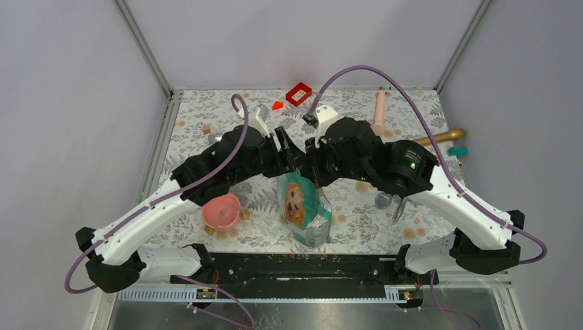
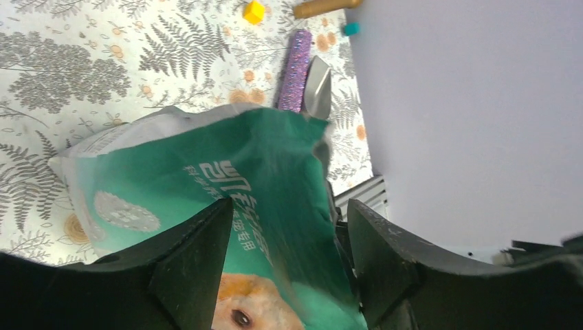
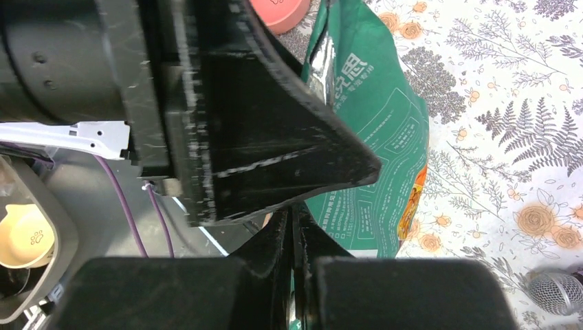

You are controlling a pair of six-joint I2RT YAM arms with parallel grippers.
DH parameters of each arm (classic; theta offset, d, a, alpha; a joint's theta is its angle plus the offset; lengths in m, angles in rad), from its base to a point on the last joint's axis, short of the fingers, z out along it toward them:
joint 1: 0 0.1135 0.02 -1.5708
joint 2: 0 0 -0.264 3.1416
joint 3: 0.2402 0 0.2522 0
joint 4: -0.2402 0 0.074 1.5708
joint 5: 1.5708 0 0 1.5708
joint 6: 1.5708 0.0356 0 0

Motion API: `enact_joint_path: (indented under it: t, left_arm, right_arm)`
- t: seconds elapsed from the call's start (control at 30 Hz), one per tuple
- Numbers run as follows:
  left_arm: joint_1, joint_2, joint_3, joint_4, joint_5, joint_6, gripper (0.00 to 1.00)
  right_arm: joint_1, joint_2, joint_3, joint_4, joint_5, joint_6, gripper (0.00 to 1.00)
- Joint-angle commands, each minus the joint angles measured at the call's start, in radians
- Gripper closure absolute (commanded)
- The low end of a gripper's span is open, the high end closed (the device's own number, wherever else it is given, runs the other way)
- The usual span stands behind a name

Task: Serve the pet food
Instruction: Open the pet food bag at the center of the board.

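A teal-green and white pouch (image 1: 302, 210) with a golden dog's face hangs upright over the middle of the table. The pet food itself is hidden inside it. My right gripper (image 1: 311, 172) is shut on the pouch's top edge; in the right wrist view its fingers (image 3: 292, 220) press together on a thin teal strip and the pouch (image 3: 385, 137) hangs beyond them. My left gripper (image 1: 287, 161) meets it from the left. In the left wrist view that gripper (image 2: 290, 206) is open, its jaws wide on either side of the pouch (image 2: 227, 165).
A pink bowl (image 1: 221, 211) sits left of the pouch. A purple glitter-handled microphone with a silver mesh head and a metal scoop lie to the right. At the back are a red box (image 1: 298, 93), a pink rod (image 1: 379, 113) and a gold handle (image 1: 440, 137).
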Motion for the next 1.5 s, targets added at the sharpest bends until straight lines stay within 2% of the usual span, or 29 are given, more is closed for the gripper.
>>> enact_joint_path:
  t: [0.0, 0.07, 0.1, 0.17, 0.2, 0.3, 0.37, 0.47, 0.63, 0.7, 0.8, 0.93, 1.03, 1.23, 1.4, 1.47]
  left_arm:
    - [-0.011, 0.08, 0.1, -0.12, -0.129, 0.04, 0.38]
    - [-0.011, 0.109, 0.14, -0.149, -0.141, 0.046, 0.51]
    - [-0.011, 0.121, 0.151, -0.152, -0.13, 0.053, 0.62]
    - [-0.011, 0.152, 0.186, -0.176, -0.111, 0.057, 0.92]
    - [-0.013, 0.166, 0.208, -0.192, -0.104, 0.059, 1.0]
    - [-0.018, 0.188, 0.25, -0.214, -0.097, 0.059, 1.0]
    - [-0.019, 0.185, 0.267, -0.219, -0.101, 0.05, 1.0]
    - [-0.019, 0.177, 0.294, -0.218, -0.1, 0.051, 1.0]
    - [-0.019, 0.172, 0.334, -0.208, -0.08, 0.053, 1.0]
    - [-0.019, 0.171, 0.339, -0.188, -0.08, 0.054, 1.0]
    - [-0.019, 0.174, 0.355, -0.178, -0.075, 0.059, 1.0]
    - [-0.019, 0.164, 0.362, -0.166, -0.095, 0.061, 1.0]
    - [-0.018, 0.152, 0.352, -0.144, -0.091, 0.064, 1.0]
    - [-0.017, 0.135, 0.329, -0.126, -0.079, 0.064, 1.0]
    - [-0.017, 0.114, 0.302, -0.107, -0.083, 0.083, 1.0]
    - [-0.017, 0.092, 0.279, -0.08, -0.077, 0.095, 0.97]
  right_arm:
    - [0.0, 0.01, 0.063, -0.084, -0.121, -0.015, 1.0]
    - [-0.004, 0.013, 0.07, -0.09, -0.138, -0.02, 1.0]
    - [-0.007, 0.015, 0.071, -0.093, -0.142, -0.018, 1.0]
    - [-0.007, 0.025, 0.074, -0.109, -0.126, -0.026, 1.0]
    - [-0.008, 0.034, 0.081, -0.123, -0.107, -0.035, 1.0]
    - [-0.009, 0.077, 0.122, -0.2, -0.063, -0.086, 0.99]
    - [-0.008, 0.113, 0.153, -0.258, -0.046, -0.126, 0.95]
    - [-0.009, 0.123, 0.161, -0.282, 0.033, -0.139, 0.82]
    - [-0.009, 0.141, 0.206, -0.348, 0.126, -0.2, 0.66]
    - [-0.01, 0.163, 0.224, -0.38, 0.077, -0.217, 0.66]
    - [-0.009, 0.176, 0.195, -0.37, -0.092, -0.241, 0.64]
    - [-0.012, 0.193, 0.173, -0.395, -0.074, -0.236, 0.6]
    - [-0.026, 0.183, 0.144, -0.357, -0.12, -0.228, 0.6]
    - [-0.087, 0.155, 0.071, -0.209, -0.08, -0.135, 0.65]
    - [-0.093, 0.072, 0.021, -0.125, 0.01, -0.087, 1.0]
    - [-0.094, 0.023, -0.012, -0.089, 0.045, -0.063, 1.0]
